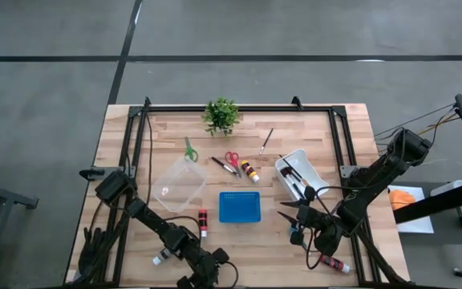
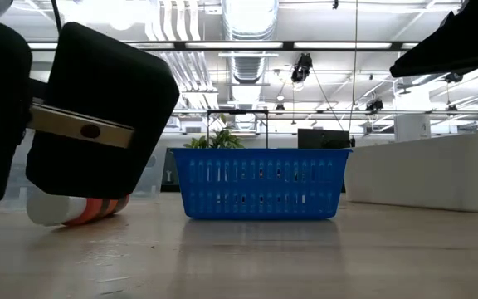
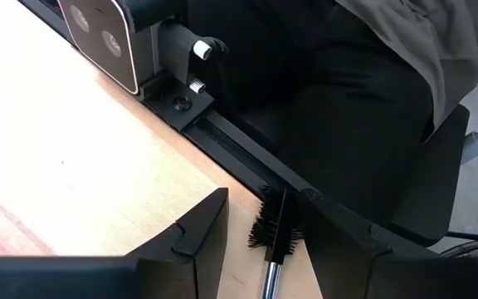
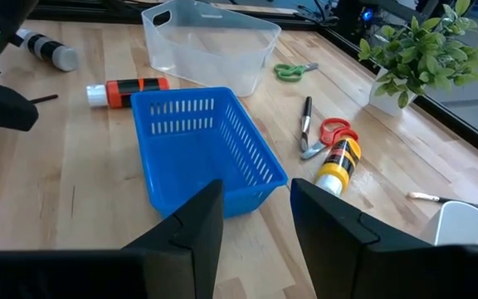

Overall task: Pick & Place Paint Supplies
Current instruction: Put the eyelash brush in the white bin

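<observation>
High view gives me the whole table [image 1: 343, 160]: a clear tub [image 1: 179, 186] left of centre, a blue basket [image 1: 240, 206] in the middle, a white bin [image 1: 299, 174] to the right with brushes in it, and a potted plant [image 1: 221, 116] at the far edge. Between them I see green scissors [image 1: 189, 152], red scissors [image 1: 232, 160], an orange bottle [image 1: 250, 171] and a loose brush [image 1: 265, 141]; a red bottle [image 1: 203, 222] lies just left of the basket. My left gripper [image 1: 207, 269] sits low at the near edge, folded inward; only its wrist view shows the fingers parted, empty, straddling a bristly black brush head [image 3: 274, 232] by the table's rail. My right gripper [image 1: 301, 215] hovers right of the basket; its wrist view shows it open, empty, pointing at the basket, and picks out a white bottle with black bands [image 4: 46, 49] beyond it.
</observation>
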